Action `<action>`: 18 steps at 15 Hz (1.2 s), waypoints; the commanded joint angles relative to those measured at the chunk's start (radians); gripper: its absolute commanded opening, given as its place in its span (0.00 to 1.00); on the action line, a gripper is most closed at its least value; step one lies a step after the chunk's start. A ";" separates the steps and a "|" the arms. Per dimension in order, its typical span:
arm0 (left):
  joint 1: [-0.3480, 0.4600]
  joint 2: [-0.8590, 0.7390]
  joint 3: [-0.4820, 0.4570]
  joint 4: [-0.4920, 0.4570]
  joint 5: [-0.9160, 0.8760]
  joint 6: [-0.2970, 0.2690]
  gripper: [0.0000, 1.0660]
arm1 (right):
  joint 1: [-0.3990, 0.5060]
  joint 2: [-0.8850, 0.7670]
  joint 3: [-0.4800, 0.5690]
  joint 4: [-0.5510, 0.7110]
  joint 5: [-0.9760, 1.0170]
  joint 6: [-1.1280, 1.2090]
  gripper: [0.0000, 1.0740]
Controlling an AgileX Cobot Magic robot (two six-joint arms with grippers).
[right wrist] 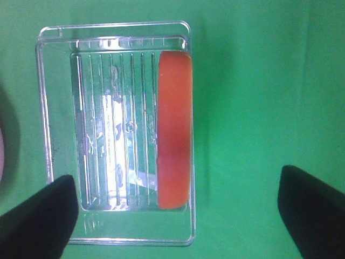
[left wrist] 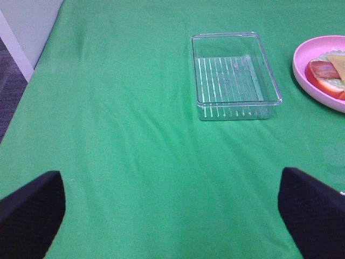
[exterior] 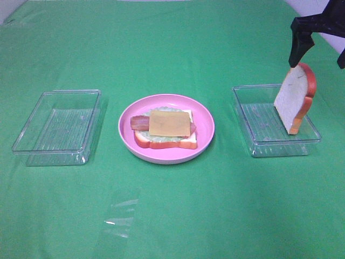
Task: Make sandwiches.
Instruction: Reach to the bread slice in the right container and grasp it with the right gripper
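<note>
On the round pink plate (exterior: pixel 161 156) lies an open sandwich stack (exterior: pixel 167 127): a bread slice, green lettuce, a bacon strip and a yellow cheese slice on top. Its edge also shows in the left wrist view as the stack (left wrist: pixel 329 73) on the plate (left wrist: pixel 297 67). A second bread slice (exterior: pixel 294 100) stands on its edge in the right tray, leaning at the tray's right wall. From above only its orange crust (right wrist: pixel 174 129) shows. My right gripper (exterior: pixel 321 51) (right wrist: pixel 175 178) hangs open just above that slice, not touching it. My left gripper (left wrist: pixel 170 178) is open over bare cloth.
Two clear plastic trays stand on the green cloth: the left tray (exterior: pixel 54 154) (left wrist: pixel 237 102) holds nothing, the right tray (exterior: pixel 280 147) (right wrist: pixel 59 108) holds the upright slice. A clear piece of film (exterior: pixel 121 213) lies near the front. The table's left edge (left wrist: pixel 32 70) shows.
</note>
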 commanded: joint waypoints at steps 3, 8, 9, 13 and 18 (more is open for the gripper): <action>-0.001 -0.020 -0.001 0.000 -0.010 0.001 0.94 | 0.001 0.132 -0.122 0.004 0.057 -0.007 0.90; -0.001 -0.020 -0.001 0.000 -0.010 0.001 0.94 | 0.001 0.239 -0.162 0.024 0.112 -0.007 0.90; -0.001 -0.020 -0.001 0.000 -0.010 0.001 0.94 | 0.001 0.258 -0.162 0.023 0.142 -0.007 0.90; -0.001 -0.020 -0.001 0.000 -0.010 0.001 0.94 | 0.001 0.261 -0.164 0.011 0.155 -0.009 0.79; -0.001 -0.020 -0.001 0.000 -0.010 0.001 0.94 | 0.001 0.261 -0.164 0.009 0.172 0.006 0.36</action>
